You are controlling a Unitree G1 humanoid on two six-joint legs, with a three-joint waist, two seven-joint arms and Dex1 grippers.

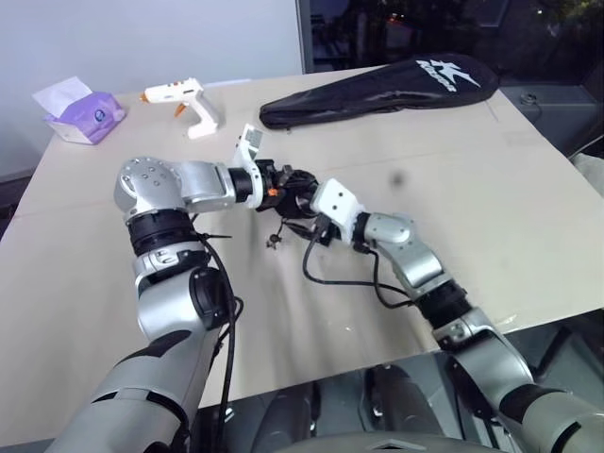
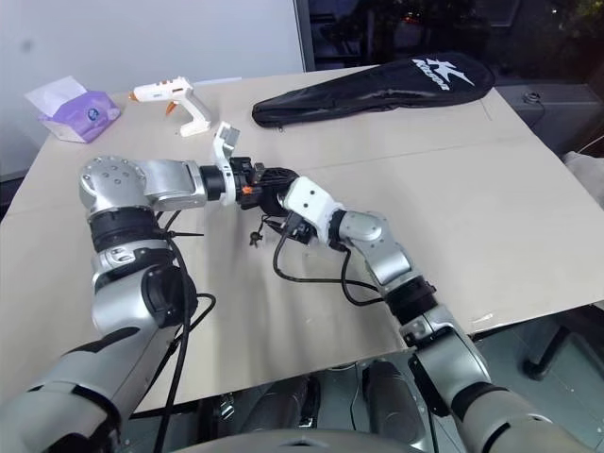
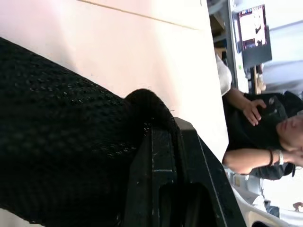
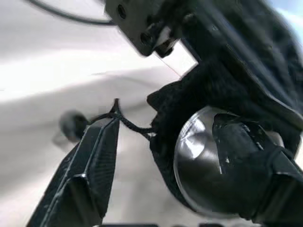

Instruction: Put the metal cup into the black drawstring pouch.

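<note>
Metal cup [image 4: 208,161] sits between the right gripper's [image 4: 175,156] two black fingers, its shiny round end facing the wrist camera, one finger [image 4: 90,170] standing clear to one side and the other [image 4: 255,165] lying across the cup's face. Jaws spread apart; whether they press the cup cannot be told. Cup is partly wrapped by the black drawstring pouch [image 4: 227,90], whose fabric folds round its far side; the thin cord [image 4: 128,122] runs from the pouch mouth to the tip of the free finger.

Left gripper [image 3: 165,156] clenched on the pouch fabric, mesh weave bunched against its fingers in the left wrist view. From the head camera both grippers meet above the middle of the table [image 1: 472,189], pouch [image 1: 294,193] held off the surface between them, cord end dangling just below.

Further out on the table: long black racket cover [image 1: 377,85] at the far edge, white glue gun [image 1: 184,102] to its left, purple tissue pack [image 1: 83,113] near the far left corner. A person [image 3: 258,127] sits beyond the table edge in the left wrist view.
</note>
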